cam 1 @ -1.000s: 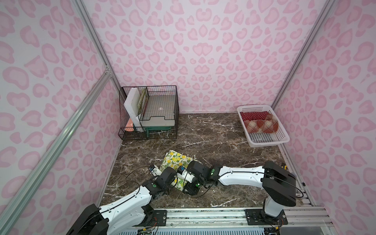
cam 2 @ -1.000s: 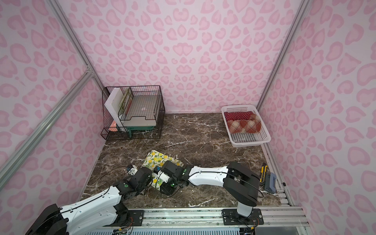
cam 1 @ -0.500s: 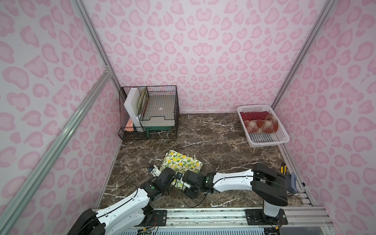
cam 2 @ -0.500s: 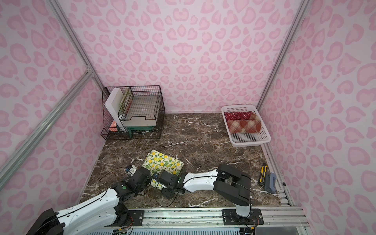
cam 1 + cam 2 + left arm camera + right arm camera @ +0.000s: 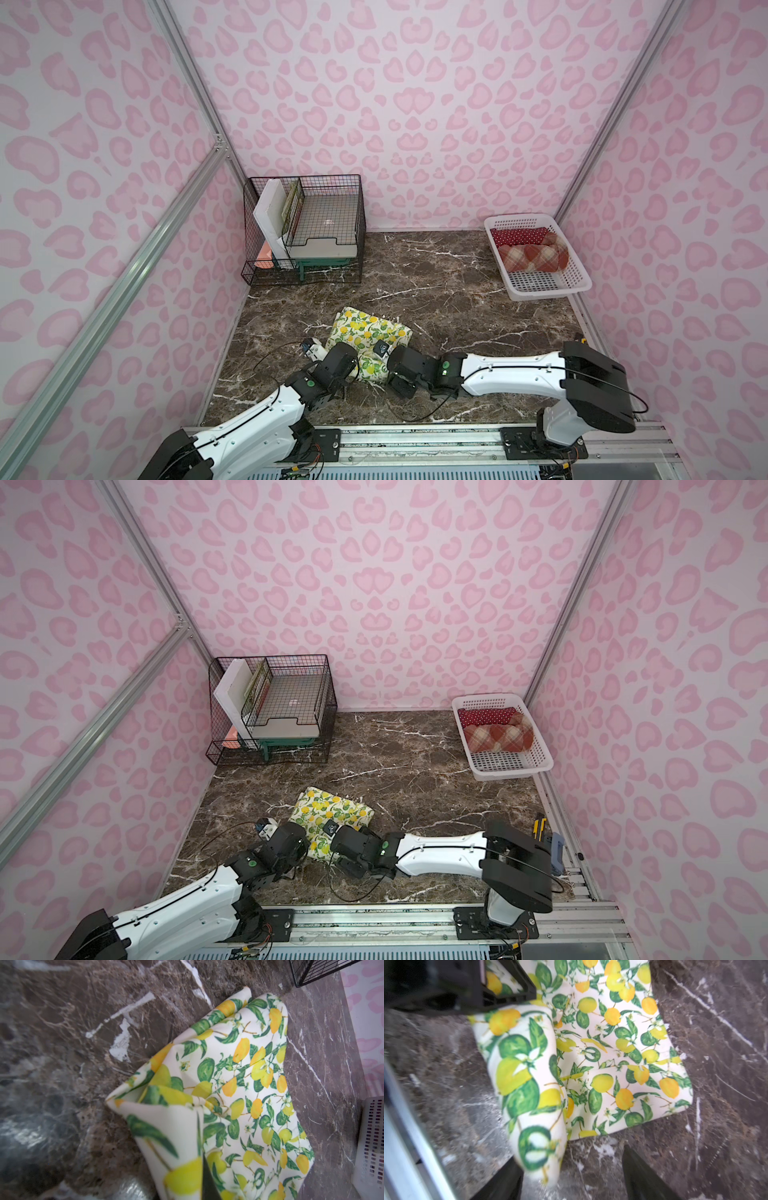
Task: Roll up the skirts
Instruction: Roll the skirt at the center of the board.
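right gripper (image 5: pixel 571 1184): fingers (image 5: pixel 643 1180) are spread wide and aren't gripping anything. The loose end of the cloth roll pokes into the gap, close to one finger and clear of the other.
left gripper (image 5: pixel 508 991): pressed together on a fold of the lemon skirt (image 5: pixel 612 1043). In the right wrist view you can see the print sandwiched in the black jaws.
roll so far: only the near edge of that skirt is curled over. It makes a soft tube running from the left fingers across to the right ones.
rest of the lemon skirt: lies flat on the marble table (image 5: pixel 436 270), spreading away beyond both sets of fingertips. It shows up in both top views (image 5: pixel 370 332) (image 5: pixel 332 810), and the left wrist view (image 5: pixel 249 1084) has the pinched corner lifted into a peak.
wire crate (image 5: pixel 359 232): well past the left fingers, against the back wall, with white boards standing in it.
white basket (image 5: pixel 544 295): well apart from the right fingers, in the far corner on that arm's side.
plaid skirt (image 5: pixel 532 257): already rolled and sitting in the basket, roughly mid-basket. The basket end nearest the fingers is bare.
polka dot skirt (image 5: pixel 519 236): also rolled, touching the plaid one on its far side, so it's the thing farthest from the fingers.
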Tool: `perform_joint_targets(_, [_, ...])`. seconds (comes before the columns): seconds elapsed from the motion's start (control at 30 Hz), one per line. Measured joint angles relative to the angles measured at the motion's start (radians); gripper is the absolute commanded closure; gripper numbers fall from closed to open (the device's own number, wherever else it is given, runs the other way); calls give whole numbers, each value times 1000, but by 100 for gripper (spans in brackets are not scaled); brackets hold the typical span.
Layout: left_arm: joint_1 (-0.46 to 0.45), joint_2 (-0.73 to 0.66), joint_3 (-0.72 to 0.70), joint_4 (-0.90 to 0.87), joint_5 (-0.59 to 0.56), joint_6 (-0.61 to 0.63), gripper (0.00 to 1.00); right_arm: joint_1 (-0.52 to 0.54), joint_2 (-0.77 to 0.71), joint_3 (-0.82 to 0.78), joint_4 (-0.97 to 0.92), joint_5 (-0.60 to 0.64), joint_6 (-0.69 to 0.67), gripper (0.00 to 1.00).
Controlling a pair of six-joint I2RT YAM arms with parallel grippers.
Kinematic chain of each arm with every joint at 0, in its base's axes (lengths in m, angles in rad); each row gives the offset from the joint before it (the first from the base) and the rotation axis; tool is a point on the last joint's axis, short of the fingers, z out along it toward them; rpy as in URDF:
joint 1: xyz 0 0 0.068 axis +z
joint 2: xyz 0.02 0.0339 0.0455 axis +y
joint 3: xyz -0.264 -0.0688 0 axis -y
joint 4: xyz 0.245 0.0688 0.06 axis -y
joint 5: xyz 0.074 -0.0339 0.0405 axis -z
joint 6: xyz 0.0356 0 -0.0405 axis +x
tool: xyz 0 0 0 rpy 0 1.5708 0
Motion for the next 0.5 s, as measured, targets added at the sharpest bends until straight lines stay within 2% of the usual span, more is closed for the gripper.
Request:
perform_joint_targets(0.1, [2,24,4,-3,1,-1,100,20,-51,3,-19,-5,4,31])
perform_joint_targets(0.27, [3,82,27,-3,6,-4,100,49,-56,30,-45,-32,-2,37])
perform_joint_targets(0.5, [6,100,36,-1,18,-19,100,81,-42,32,40,-124,-45,43])
